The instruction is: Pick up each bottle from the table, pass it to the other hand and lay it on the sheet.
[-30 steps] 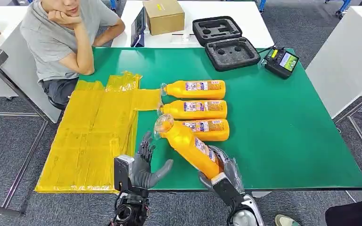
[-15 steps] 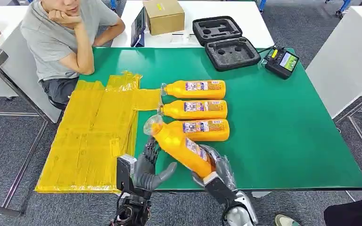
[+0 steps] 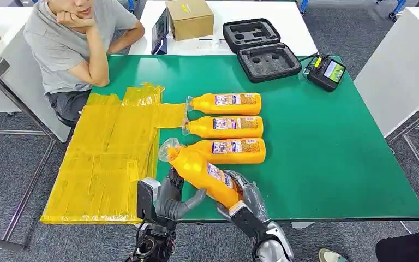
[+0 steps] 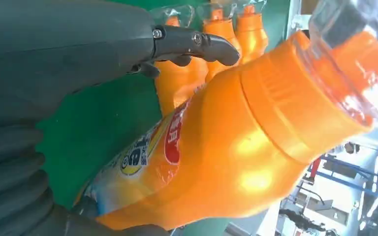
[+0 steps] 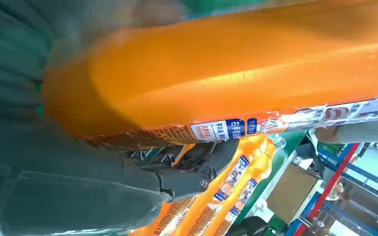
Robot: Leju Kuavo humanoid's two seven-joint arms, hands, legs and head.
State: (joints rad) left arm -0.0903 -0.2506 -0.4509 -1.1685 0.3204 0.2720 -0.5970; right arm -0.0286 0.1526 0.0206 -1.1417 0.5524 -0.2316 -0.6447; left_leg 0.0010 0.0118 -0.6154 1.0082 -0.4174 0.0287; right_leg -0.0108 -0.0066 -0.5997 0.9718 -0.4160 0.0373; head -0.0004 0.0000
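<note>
Bottle (image 3: 204, 173) hangs tilted over the table edge, its base gripped by the right hand (image 3: 245, 196), its neck just beside the left hand (image 3: 170, 197), whose fingers are spread and hold nothing. If the right lets go before the left closes, it may drop. The left wrist view shows the clear cap (image 4: 347, 29) passing the thumb (image 4: 197, 44)

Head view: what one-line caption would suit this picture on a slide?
Right hand holds an orange bottle tilted toward the open left hand; three bottles lie on the green table beside the yellow sheet.
</note>
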